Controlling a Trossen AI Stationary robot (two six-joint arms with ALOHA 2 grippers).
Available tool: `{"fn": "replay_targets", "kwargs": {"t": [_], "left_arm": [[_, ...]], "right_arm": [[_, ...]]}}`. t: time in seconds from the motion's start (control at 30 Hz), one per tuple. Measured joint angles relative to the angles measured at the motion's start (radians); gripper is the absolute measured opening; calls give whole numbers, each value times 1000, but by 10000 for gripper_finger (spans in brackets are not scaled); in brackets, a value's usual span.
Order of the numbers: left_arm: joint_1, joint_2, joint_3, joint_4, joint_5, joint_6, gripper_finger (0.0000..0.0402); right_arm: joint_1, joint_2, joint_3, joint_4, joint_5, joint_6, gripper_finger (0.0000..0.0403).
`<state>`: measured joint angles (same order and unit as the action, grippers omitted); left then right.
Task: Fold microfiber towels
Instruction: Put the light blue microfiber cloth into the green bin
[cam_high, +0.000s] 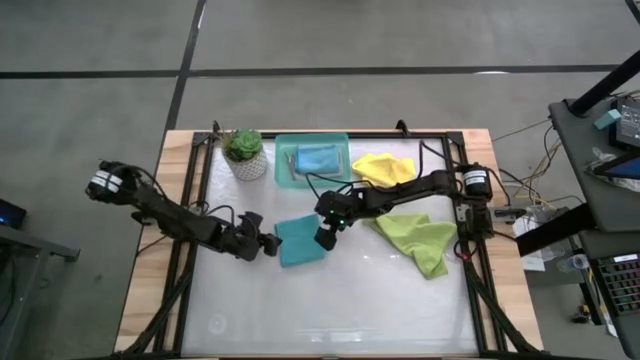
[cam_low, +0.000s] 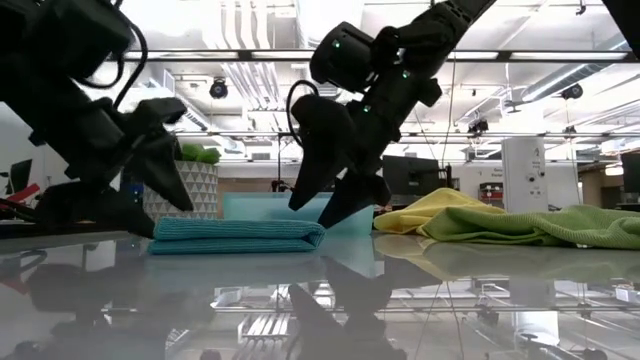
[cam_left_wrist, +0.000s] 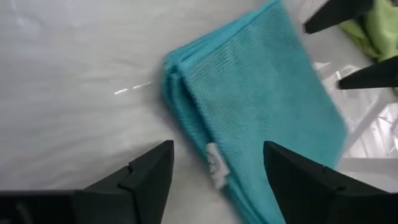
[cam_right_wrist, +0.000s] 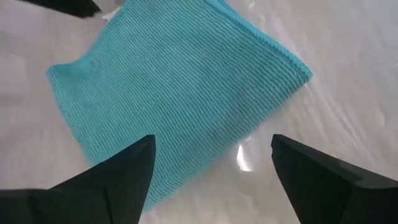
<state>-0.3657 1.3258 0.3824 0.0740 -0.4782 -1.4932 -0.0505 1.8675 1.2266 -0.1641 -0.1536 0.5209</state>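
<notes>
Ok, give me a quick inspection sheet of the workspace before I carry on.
Surface: glossy white table, bare toward the front.
Job's things: folded teal towel mid-table; another teal towel in the teal tray; yellow towel and lime green towel unfolded, to the right.
Clutter: potted plant at the back.
Grippers: left gripper and right gripper open, flanking the folded towel, holding nothing.
Cables: black cable by the tray.
Surroundings: equipment bench to the right.
</notes>
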Motion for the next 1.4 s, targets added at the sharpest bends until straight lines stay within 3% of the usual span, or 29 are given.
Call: {"fn": "replay_targets", "kwargs": {"t": [0.37, 0.6, 0.93, 1.3, 1.4], "left_arm": [[0, 177, 4, 292, -19, 11, 233], [0, 222, 26, 292, -11, 18, 226], [0, 256, 43, 293, -8, 22, 177], [0, 259, 46, 312, -18, 66, 125], [0, 260, 46, 313, -18, 84, 101]], "right_arm": [[7, 1, -103, 172, -2, 83, 299], [22, 1, -159, 287, -12, 110, 279], [25, 1, -168, 332, -12, 84, 229], [25, 1, -169, 357, -3, 86, 219], [25, 1, -169, 357, -3, 86, 192]]}}
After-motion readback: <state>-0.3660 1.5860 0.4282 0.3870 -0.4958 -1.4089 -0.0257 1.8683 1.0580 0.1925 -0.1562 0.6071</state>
